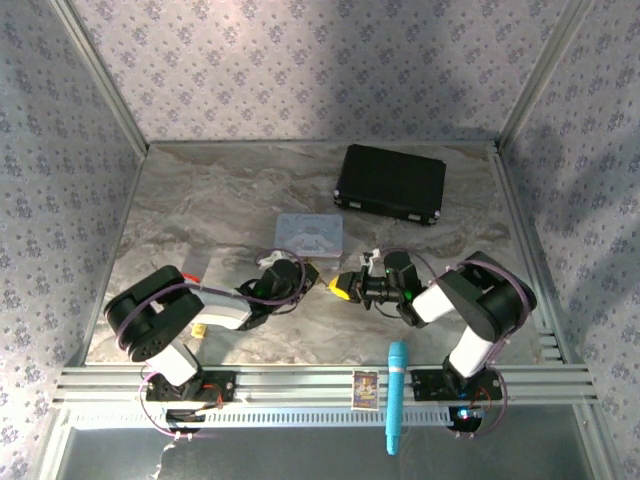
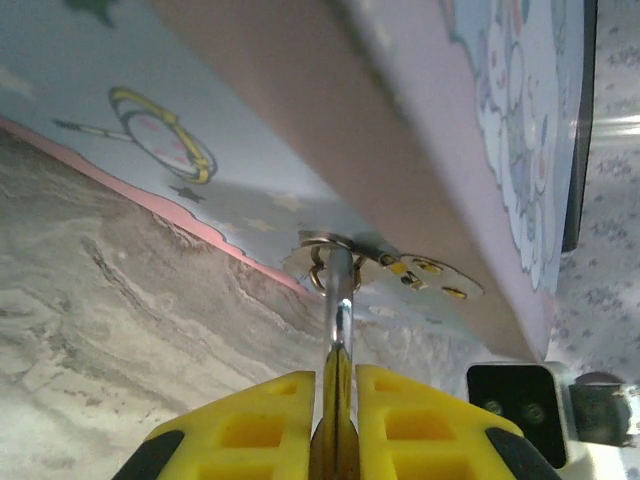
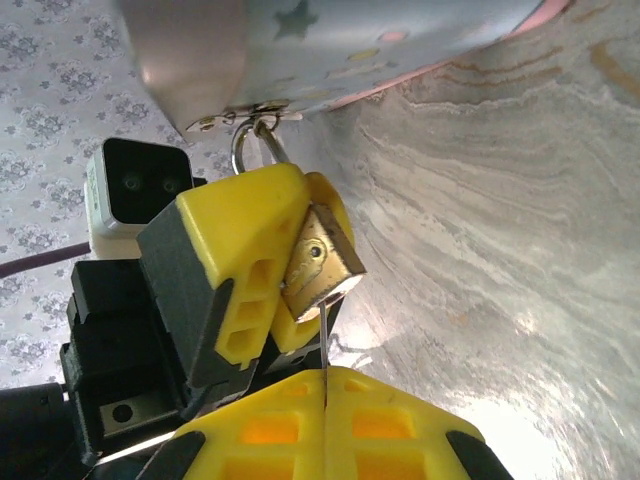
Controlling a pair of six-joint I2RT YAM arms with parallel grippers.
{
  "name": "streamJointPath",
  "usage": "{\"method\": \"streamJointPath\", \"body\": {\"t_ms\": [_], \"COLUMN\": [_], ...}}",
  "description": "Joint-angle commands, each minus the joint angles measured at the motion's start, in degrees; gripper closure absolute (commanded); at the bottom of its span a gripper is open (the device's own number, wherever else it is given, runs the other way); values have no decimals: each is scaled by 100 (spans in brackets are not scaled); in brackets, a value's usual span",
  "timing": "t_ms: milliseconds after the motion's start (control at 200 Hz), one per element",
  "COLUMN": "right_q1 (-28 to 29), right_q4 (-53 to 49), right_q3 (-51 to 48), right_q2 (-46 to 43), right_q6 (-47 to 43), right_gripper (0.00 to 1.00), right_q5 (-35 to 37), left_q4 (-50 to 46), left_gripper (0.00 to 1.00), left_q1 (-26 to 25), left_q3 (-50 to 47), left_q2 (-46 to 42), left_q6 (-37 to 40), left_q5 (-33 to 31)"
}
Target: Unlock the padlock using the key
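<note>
The brass padlock (image 3: 320, 262) hangs by its silver shackle (image 3: 250, 140) from the hasp of the pale blue tin (image 3: 330, 50). My left gripper (image 2: 337, 375) is shut on the padlock (image 2: 338, 410), seen edge-on between its yellow fingers, and the shackle (image 2: 338, 290) rises to the tin's hasp (image 2: 400, 265). My right gripper (image 3: 325, 375) is shut on the thin silvery key (image 3: 323, 335), whose blade tip meets the padlock's underside. In the top view the left gripper (image 1: 303, 274) and right gripper (image 1: 345, 286) face each other just in front of the tin (image 1: 310, 233).
A black case (image 1: 392, 183) lies at the back right of the marble table. A light blue cylinder (image 1: 397, 395) and a small card (image 1: 366, 388) rest on the front rail. Patterned walls close in the sides and back.
</note>
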Motion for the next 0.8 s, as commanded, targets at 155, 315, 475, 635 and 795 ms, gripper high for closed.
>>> {"method": "streamJointPath", "body": {"t_ms": [155,315,475,635,795], "right_q1": [-45,-78,-82,-50,22], "right_q4": [1466,1686,1691,1690,1691], "right_q3": [-2,-9,60,197,292], "right_q2": [630,853,822,857,924], "right_q6": [658,720,661,707,699], "right_gripper": [100,100,100,100,100], "right_q5": [13,27,65,7,13], "left_q4": [573,737,490,795,861], "left_gripper": [96,97,98,98,98], "left_q1": [-22,-54,-57,-59,-57], "left_q3": [-10,-40,-50,-22,21], "left_q2": [-95,-107,-297,-143,-73], "left_q6": [-748,-872,-884,-968,-1069], "left_q5": [-408,-436,-547,-410,-347]}}
